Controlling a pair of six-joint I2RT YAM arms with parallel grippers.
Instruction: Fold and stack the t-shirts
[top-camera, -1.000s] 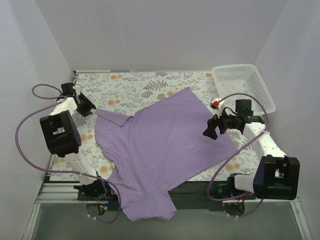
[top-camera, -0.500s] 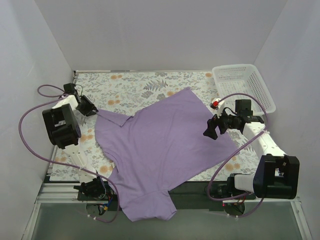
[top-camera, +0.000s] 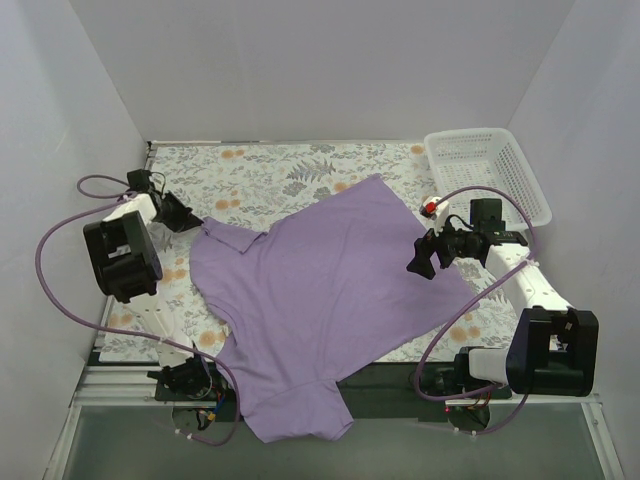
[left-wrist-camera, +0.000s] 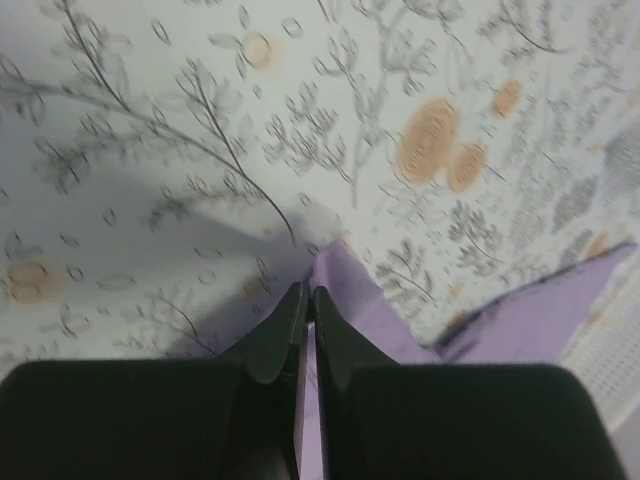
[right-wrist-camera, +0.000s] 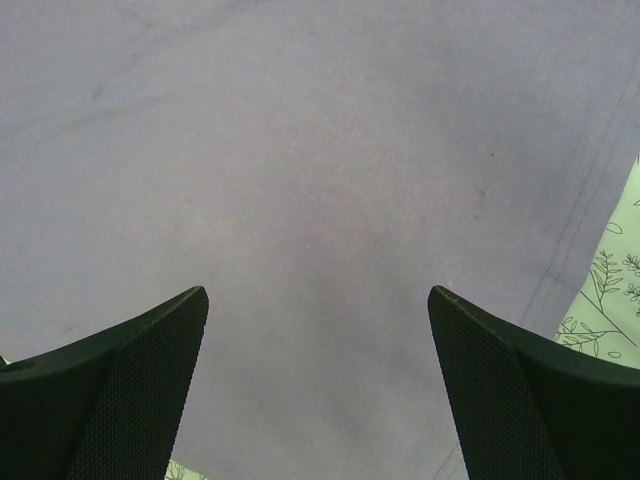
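The lavender t-shirt (top-camera: 330, 290) lies spread out and slanted across the floral table, its lower end hanging over the near edge. My left gripper (top-camera: 192, 217) is at the shirt's far-left sleeve corner. In the left wrist view the gripper (left-wrist-camera: 309, 292) is shut, with purple cloth (left-wrist-camera: 345, 280) pinched between the fingertips. My right gripper (top-camera: 418, 262) hovers over the shirt's right side. In the right wrist view it (right-wrist-camera: 318, 292) is wide open and empty, with the flat purple cloth (right-wrist-camera: 320, 150) below it.
A white mesh basket (top-camera: 488, 170) stands at the back right corner. A small red and white object (top-camera: 431, 207) lies beside it near the shirt's edge. The floral tablecloth (top-camera: 280, 170) shows bare at the back and left. Walls close in on three sides.
My left arm has swung slightly toward the back and right, and the sleeve corner has shifted a little to the right with it. The right arm has not moved.
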